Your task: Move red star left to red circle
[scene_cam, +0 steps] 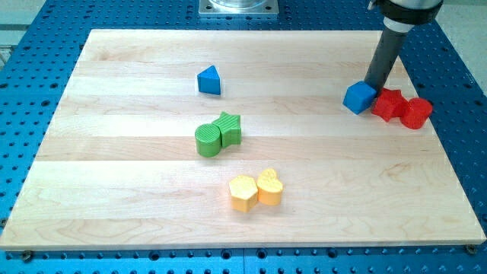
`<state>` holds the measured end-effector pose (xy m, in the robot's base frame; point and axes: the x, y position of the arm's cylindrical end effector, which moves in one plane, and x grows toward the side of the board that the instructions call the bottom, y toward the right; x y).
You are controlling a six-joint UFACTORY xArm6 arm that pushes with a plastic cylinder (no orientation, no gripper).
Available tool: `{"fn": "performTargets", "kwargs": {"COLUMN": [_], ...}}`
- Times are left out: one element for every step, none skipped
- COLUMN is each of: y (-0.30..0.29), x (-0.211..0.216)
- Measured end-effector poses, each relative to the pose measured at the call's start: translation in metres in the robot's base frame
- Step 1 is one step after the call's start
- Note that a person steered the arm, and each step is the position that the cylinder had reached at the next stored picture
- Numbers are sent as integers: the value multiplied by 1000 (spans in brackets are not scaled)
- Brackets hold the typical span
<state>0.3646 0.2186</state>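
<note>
Rod seen descending from view's top right; my tip (373, 85) hidden behind blue cube (359, 97), just above cube and red star (389, 104). No claw fitted, so no claw state shown. Red star found near surface (114, 190) right edge, touching blue cube on its left and red circle (415, 113) on its right. Blue triangle (208, 80), green pair (218, 134) and yellow pair (256, 189) placed well apart toward centre.

Blue cube (359, 97) blocks the red star's (389, 104) left side.
</note>
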Motion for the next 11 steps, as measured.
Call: {"fn": "performTargets", "kwargs": {"y": [-14, -18, -5, 27, 24, 5, -9, -15, -15, -15, -8], "x": [-4, -3, -5, 4, 4, 11, 19, 32, 44, 34, -3]}}
